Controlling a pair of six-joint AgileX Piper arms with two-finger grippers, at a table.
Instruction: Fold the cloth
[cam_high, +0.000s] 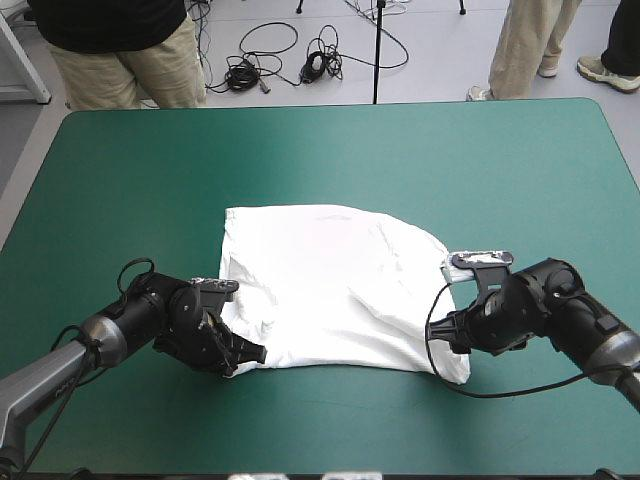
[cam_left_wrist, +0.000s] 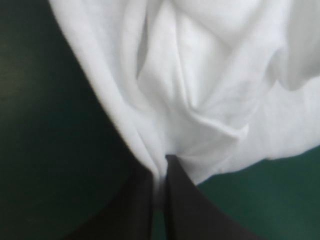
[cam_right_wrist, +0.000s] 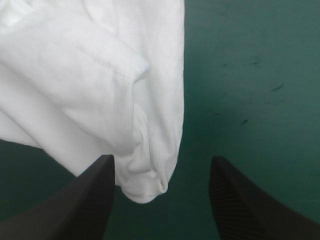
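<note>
Cloth first: the T-shirt (cam_high: 330, 285) lies near the middle of the teal-green table (cam_high: 140, 170), roughly flat and wrinkled, its far edge fairly straight and its near edge uneven. The high view places the left gripper (cam_high: 243, 353) at the shirt's near left corner and the right gripper (cam_high: 452, 338) at its near right corner, but the spread of each is hard to read from there. The left wrist view settles it for that arm: its black fingers (cam_left_wrist: 140, 200) meet in a narrow arch with a fold of white fabric pinched between them, creases fanning away ahead. The right wrist view shows the other pair standing wide apart, grasping nothing, with the shirt's rounded corner lying on the table between them, closer to one side than the other
</note>
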